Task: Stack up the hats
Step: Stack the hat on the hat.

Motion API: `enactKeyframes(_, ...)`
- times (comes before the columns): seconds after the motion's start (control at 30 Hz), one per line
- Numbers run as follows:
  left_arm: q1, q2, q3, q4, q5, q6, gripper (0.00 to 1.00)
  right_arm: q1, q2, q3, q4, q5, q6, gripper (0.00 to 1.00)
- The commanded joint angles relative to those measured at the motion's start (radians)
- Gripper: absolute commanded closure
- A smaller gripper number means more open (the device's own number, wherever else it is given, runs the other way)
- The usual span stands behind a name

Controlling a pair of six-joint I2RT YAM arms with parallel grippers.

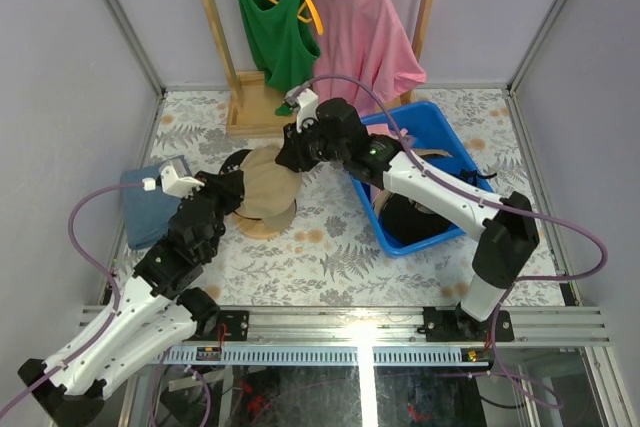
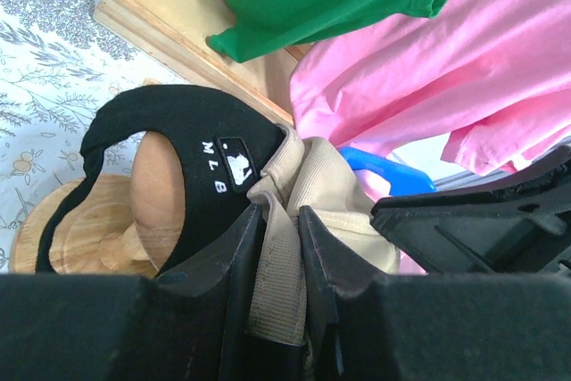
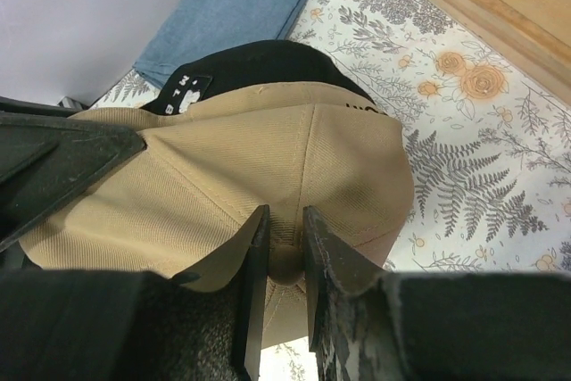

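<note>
Nearest the bases, the left gripper [image 2: 278, 220] has its jaws drawn close on the woven back strap of the tan cap [image 3: 294, 149], the strap running up between the two fingers. The tan cap lies over the black MLB cap [image 2: 178, 131], which sits on the wooden knob stand [image 2: 80, 238] at mid table. From the far side the right gripper [image 3: 285, 220] pinches a small fold of the tan crown, jaws likewise nearly together. The step in hand looks like seating the tan cap on the black one. To do it well, both arms should lower together and keep the crown spread, so that it settles squarely over the black crown without dragging that cap off the knob, and let go only once it rests. To the right stands the blue bin [image 1: 440, 142], with what seems a dark hat [image 1: 415, 217] in it.
</note>
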Motion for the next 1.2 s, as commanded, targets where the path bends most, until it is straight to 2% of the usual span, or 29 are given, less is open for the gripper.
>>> enactKeyframes(0.0,0.007,-0.038,0.004,-0.027,-0.125,0.008,1.00,-0.022,-0.073,-0.028,-0.019,0.217,-0.039,0.89)
enactKeyframes(0.2,0.008,-0.025,0.011,-0.027,-0.125,0.008,1.00,-0.024,-0.094,0.073,-0.088,0.328,-0.112,0.90)
enactKeyframes(0.43,0.007,0.067,0.073,-0.027,-0.125,0.008,1.00,-0.028,-0.063,0.225,-0.153,0.431,-0.184,0.90)
enactKeyframes(0.67,0.007,0.161,0.128,-0.027,-0.125,0.008,1.00,-0.057,-0.034,0.290,-0.196,0.403,-0.196,0.88)
enactKeyframes(0.73,0.007,0.180,0.140,-0.027,-0.125,0.008,1.00,-0.063,-0.046,0.264,-0.191,0.369,-0.175,0.80)
enactKeyframes(0.8,0.007,0.193,0.148,-0.027,-0.125,0.008,1.00,-0.068,-0.064,0.214,-0.159,0.323,-0.140,0.62)
enactKeyframes(0.9,0.007,0.195,0.142,-0.027,-0.125,0.008,1.00,-0.069,-0.063,0.175,-0.155,0.277,-0.097,0.48)
enactKeyframes(0.97,0.008,0.190,0.132,-0.027,-0.125,0.008,1.00,-0.070,-0.051,0.164,-0.154,0.236,-0.068,0.43)
enactKeyframes(1.17,0.007,0.179,0.115,-0.027,-0.125,0.008,1.00,-0.070,-0.021,0.125,-0.137,0.160,0.034,0.39)
